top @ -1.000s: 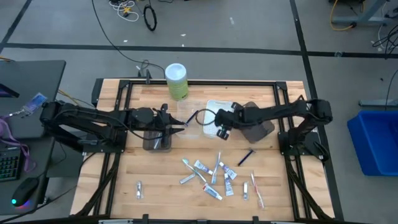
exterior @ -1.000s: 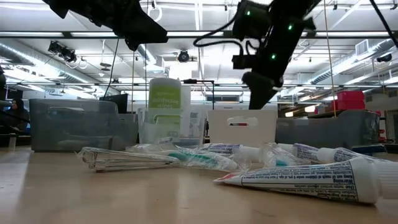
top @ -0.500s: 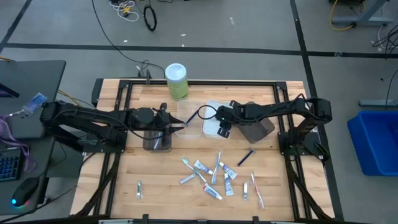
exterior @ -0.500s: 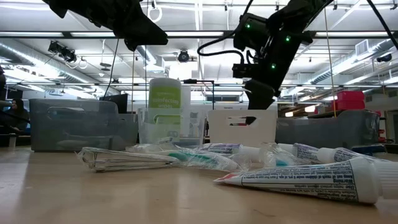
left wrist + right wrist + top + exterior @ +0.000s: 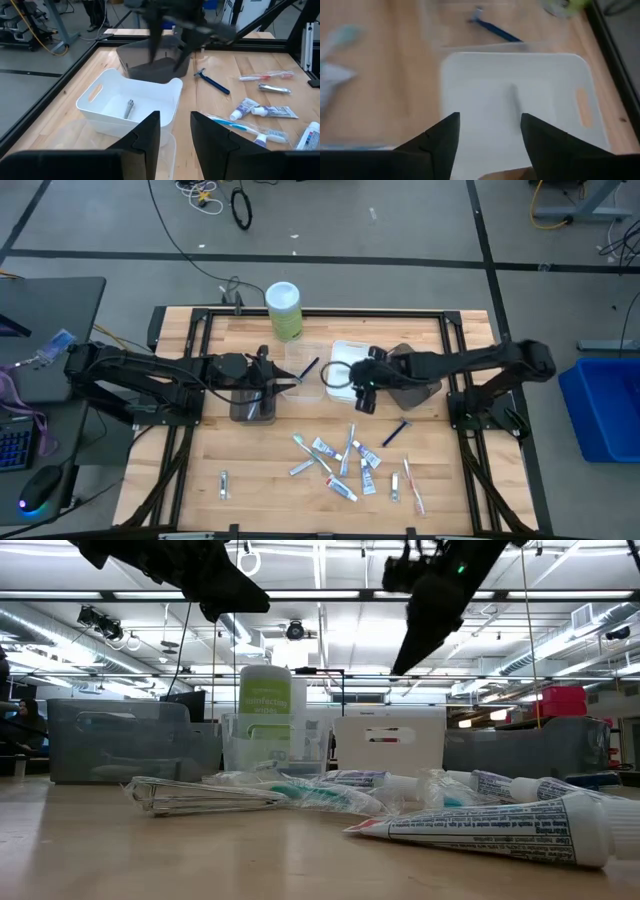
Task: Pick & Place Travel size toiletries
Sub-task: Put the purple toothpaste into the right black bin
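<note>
Travel size toiletries (image 5: 340,460), small tubes and brushes, lie loose on the near part of the table, and a blue razor (image 5: 397,432) lies apart. A silver piece (image 5: 129,108) rests flat on the floor of the white tray (image 5: 340,356). A dark blue stick (image 5: 308,366) lies in the clear tray (image 5: 303,380). My right gripper (image 5: 490,135) hangs open above the white tray with nothing between its fingers. My left gripper (image 5: 175,132) stands open and empty over the clear tray, beside a grey tray (image 5: 250,408).
A tall green bottle (image 5: 284,310) stands at the table's far edge. A second grey tray (image 5: 418,388) sits under my right arm. One silver piece (image 5: 223,485) lies alone near the front left. Bare wood lies between the trays and the loose items.
My right gripper has opened over the white tray. It dipped slightly, then rose well above the tray. My left arm has kept still.
</note>
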Robot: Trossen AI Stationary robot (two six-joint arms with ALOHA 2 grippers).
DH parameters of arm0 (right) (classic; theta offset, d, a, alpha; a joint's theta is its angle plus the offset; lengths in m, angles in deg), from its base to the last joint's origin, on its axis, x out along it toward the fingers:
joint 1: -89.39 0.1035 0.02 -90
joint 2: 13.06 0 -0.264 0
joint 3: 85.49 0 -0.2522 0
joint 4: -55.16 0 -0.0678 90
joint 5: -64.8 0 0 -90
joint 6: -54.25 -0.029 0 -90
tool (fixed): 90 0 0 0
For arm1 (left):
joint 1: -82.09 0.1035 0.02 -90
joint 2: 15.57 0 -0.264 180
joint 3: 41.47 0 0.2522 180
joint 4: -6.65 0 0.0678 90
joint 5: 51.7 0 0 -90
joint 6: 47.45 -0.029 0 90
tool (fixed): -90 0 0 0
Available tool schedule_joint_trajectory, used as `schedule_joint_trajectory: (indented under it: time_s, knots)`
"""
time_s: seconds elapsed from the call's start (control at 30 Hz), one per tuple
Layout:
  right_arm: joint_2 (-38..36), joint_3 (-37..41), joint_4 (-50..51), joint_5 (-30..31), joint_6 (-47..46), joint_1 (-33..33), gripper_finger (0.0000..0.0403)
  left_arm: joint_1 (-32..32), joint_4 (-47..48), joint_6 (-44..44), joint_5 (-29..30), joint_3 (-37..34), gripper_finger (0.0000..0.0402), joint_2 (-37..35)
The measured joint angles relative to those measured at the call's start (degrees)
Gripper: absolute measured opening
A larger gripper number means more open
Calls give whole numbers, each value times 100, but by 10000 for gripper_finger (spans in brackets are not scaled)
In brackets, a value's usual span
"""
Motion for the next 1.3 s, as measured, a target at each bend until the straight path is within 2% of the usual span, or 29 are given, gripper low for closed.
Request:
schedule_joint_trajectory:
  time_s: [0.13, 0.33, 0.43, 0.63, 0.8, 1.0, 1.1, 1.3]
  knots:
    - [-139, 0, 59, -547, -213, 423, 205, 1, -2, 0, 154, 0, 116, 0]
    - [-150, 136, 59, -1687, -815, 847, 195, 0, -48, 2, 239, 0, 116, 0]
    - [-148, 338, 55, -1901, -1178, 1044, 197, 1, -182, 51, 239, 0, 116, 0]
    - [-148, 934, -440, -1908, -1246, 1517, 209, 0, -323, 72, 217, 0, 116, 2]
    - [-146, 1568, -1495, -1888, -1278, 1934, 217, 0, -326, 210, 216, 0, 116, 2]
    - [-143, 2475, -2839, -1002, -2414, 2178, 229, 1, -326, 238, 216, 0, 116, 2]
    - [-75, 2797, -3642, -776, -2899, 2200, 242, 0, -326, 240, 215, 0, 116, 2]
    - [394, 2870, -4074, -574, -2874, 2341, 256, 1, -321, 321, 214, 0, 116, 2]
